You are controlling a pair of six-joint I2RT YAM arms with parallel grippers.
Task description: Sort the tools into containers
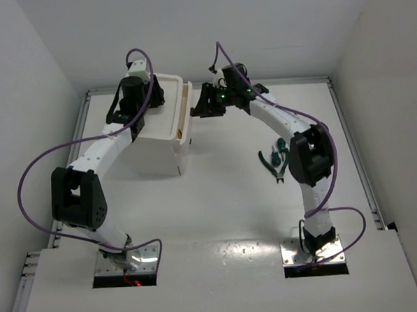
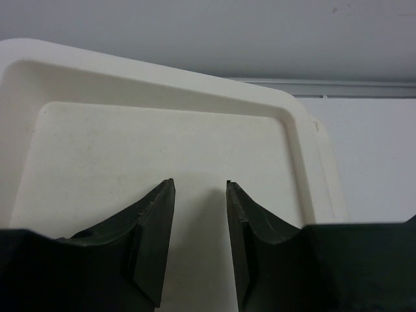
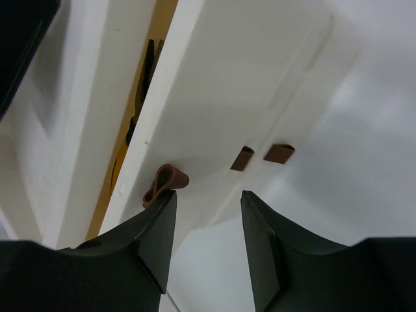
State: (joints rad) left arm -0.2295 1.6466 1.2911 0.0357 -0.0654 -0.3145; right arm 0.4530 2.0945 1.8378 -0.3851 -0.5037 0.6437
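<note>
The white box (image 1: 157, 141) stands at the back left, its top drawer (image 1: 186, 105) pulled partly out to the right. My left gripper (image 1: 155, 96) is open and empty just above the recessed tray top (image 2: 162, 136). My right gripper (image 1: 204, 104) is open at the drawer front (image 3: 214, 97); its left fingertip (image 3: 162, 205) touches the brown knob (image 3: 168, 182). Yellow-handled pliers (image 3: 140, 97) lie inside the open drawer, mostly hidden. Dark green-handled pliers (image 1: 274, 161) lie on the table by the right arm.
Two more brown knobs (image 3: 261, 156) show on the lower drawer fronts. White walls close in the table on the left, back and right. The right arm's elbow (image 1: 310, 154) stands just right of the green pliers.
</note>
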